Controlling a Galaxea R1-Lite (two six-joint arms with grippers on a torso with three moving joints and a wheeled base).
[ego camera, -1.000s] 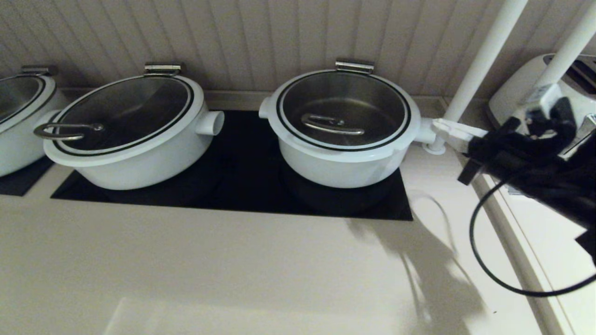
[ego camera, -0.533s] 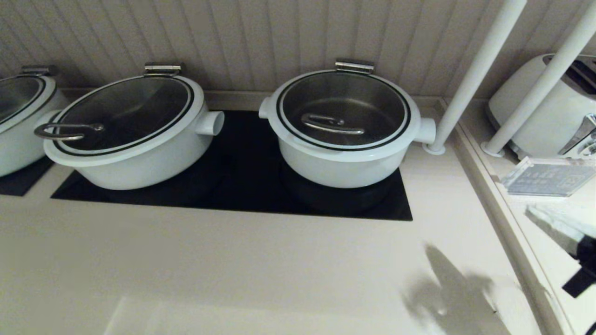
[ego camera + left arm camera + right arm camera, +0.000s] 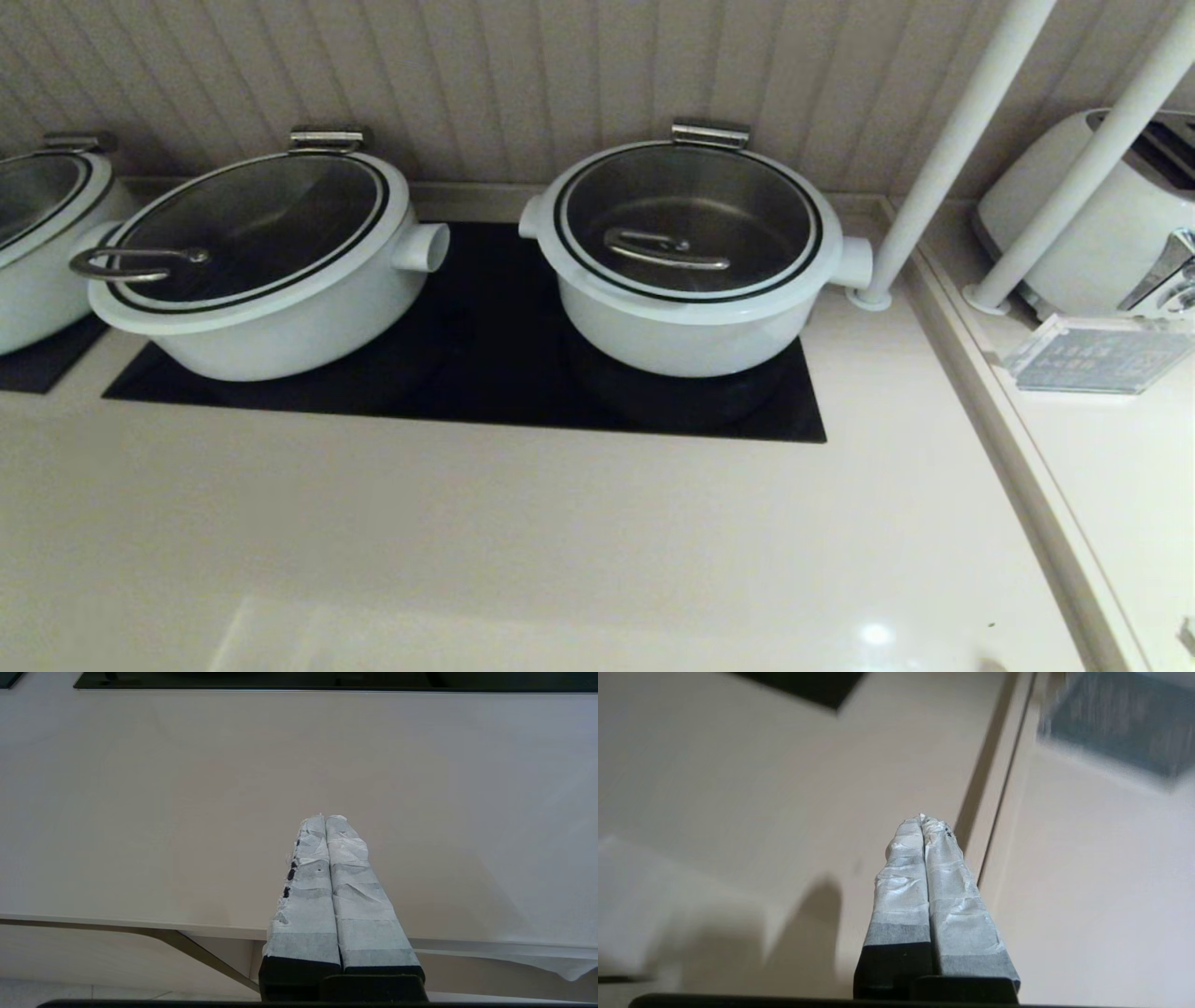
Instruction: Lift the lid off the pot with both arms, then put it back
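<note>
Lid (image 3: 689,222) on pot (image 3: 691,331)

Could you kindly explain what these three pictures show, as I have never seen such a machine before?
This is a two-armed robot at a kitchen counter. One picture looks down from its head: a deep round white pot wearing a round glass lid with a bent steel bar handle sits on a black hob, beside a wider, shallower white pot. The other two come from cameras on each wrist. They show the left gripper and the right gripper, cloth-wrapped, jaws pressed shut, above the beige counter, holding nothing. Neither arm shows in the head view.
</note>
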